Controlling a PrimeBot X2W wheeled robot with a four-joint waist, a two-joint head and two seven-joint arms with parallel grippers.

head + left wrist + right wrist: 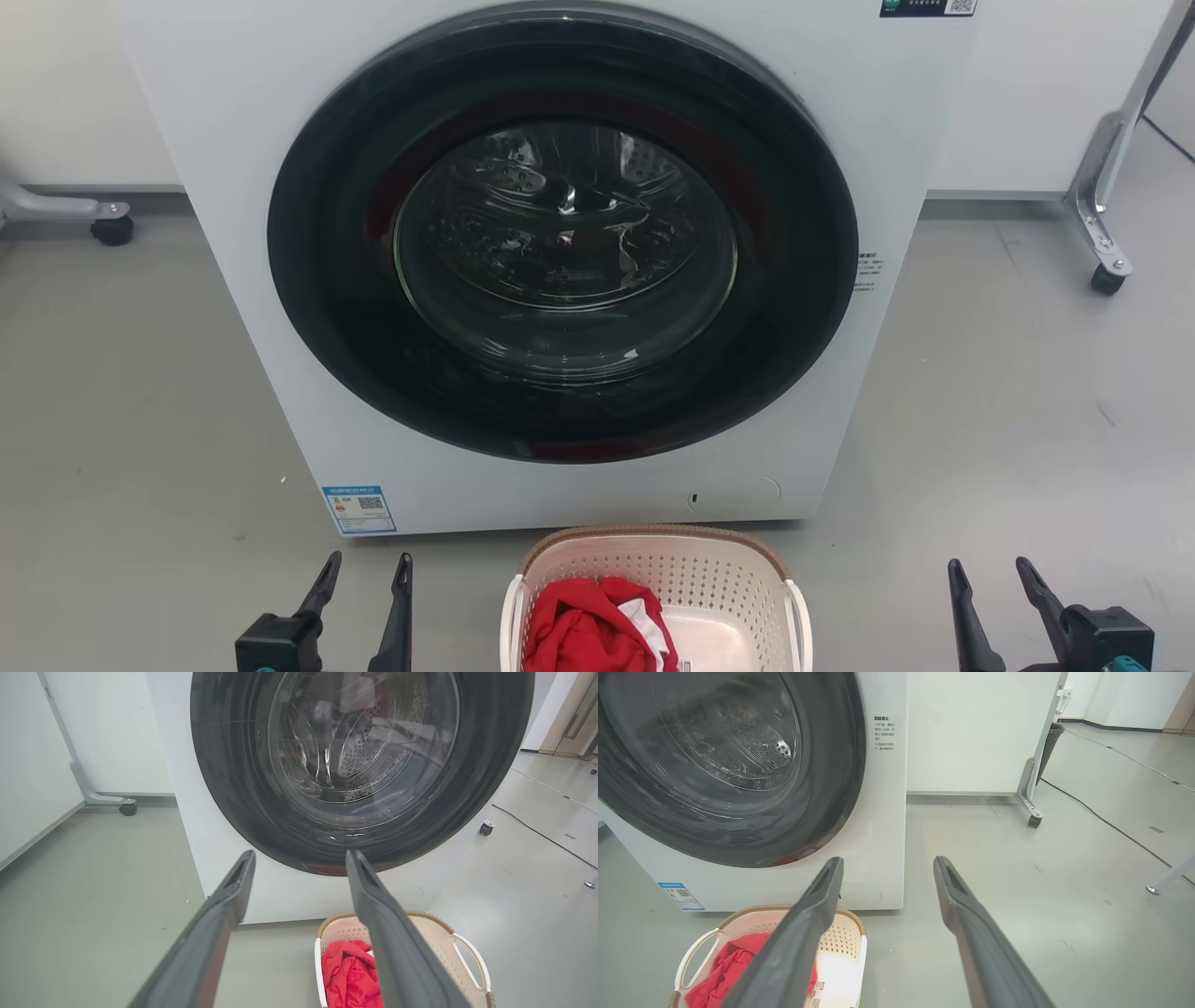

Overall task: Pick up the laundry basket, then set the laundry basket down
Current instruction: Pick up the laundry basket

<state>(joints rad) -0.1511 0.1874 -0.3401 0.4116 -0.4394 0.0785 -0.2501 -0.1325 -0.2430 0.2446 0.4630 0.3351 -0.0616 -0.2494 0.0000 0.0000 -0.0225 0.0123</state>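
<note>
The laundry basket [672, 574], perforated cream plastic, lies between left end effector [369, 557] and right end effector [988, 562], both spread.

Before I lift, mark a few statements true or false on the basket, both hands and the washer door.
The laundry basket stands on the floor before the washing machine. True.
The left hand is shut on a basket handle. False: it is open, empty, beside the basket.
Red cloth lies in the basket. True.
The washer door hangs open. False: it is closed.
The right hand is open. True.
</note>
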